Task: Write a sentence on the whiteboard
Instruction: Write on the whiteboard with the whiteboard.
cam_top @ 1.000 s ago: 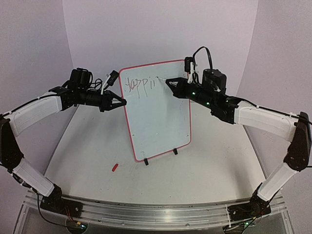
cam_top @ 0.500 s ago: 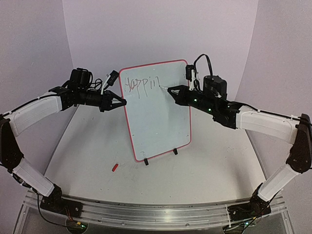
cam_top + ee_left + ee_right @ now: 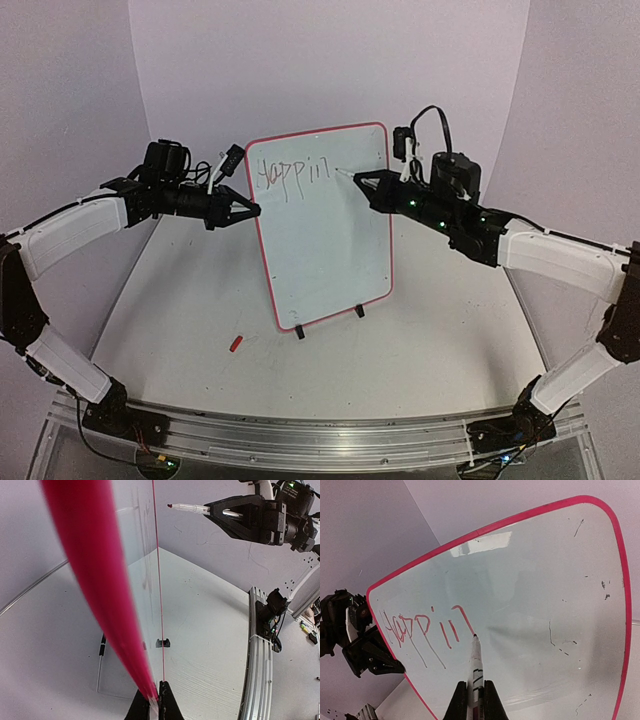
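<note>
Right jaws clamping the marker at the whiteboard, left jaws pinching the board's rim.

Right gripper (image 3: 475,687) is holding its jaws tight on the marker (image 3: 476,662), barrel running straight out between the fingers, tip pointing at the end of the last red stroke; whether the tip is touching the surface cannot be told. The sentence (image 3: 425,630) is reading "Happin", sitting along the top left of the whiteboard (image 3: 535,590). Left gripper (image 3: 154,700) is closing its jaws on the board's left rim, upper part. The board is standing near upright, leaning back a little, mid-table on two black clips (image 3: 299,330). A small red cap (image 3: 236,343) is lying on the table (image 3: 430,340), near the board's lower left corner.
</note>
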Motion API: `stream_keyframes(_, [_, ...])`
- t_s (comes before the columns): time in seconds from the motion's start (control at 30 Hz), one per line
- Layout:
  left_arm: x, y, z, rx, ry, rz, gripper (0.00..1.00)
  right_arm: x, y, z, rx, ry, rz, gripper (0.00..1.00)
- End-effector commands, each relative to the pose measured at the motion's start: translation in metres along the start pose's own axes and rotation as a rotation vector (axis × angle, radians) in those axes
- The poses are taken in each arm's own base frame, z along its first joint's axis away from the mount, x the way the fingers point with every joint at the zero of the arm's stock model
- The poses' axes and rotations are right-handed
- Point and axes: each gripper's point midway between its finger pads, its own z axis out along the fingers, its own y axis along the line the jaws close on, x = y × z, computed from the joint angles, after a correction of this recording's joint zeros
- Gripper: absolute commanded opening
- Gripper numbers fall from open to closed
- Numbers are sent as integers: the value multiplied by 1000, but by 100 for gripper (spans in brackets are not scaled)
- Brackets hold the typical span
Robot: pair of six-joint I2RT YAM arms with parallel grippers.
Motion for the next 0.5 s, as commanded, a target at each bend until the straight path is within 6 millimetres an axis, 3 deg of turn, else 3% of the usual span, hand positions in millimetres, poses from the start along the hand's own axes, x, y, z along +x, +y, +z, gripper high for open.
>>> stream_keyframes(0.0, [53, -3, 13, 20, 173, -58, 0, -21, 6, 6, -11, -54, -30, 0])
stream_keyframes(0.47, [53, -4, 12, 19, 172, -55, 0, -21, 0, 21, 16, -66, -31, 0])
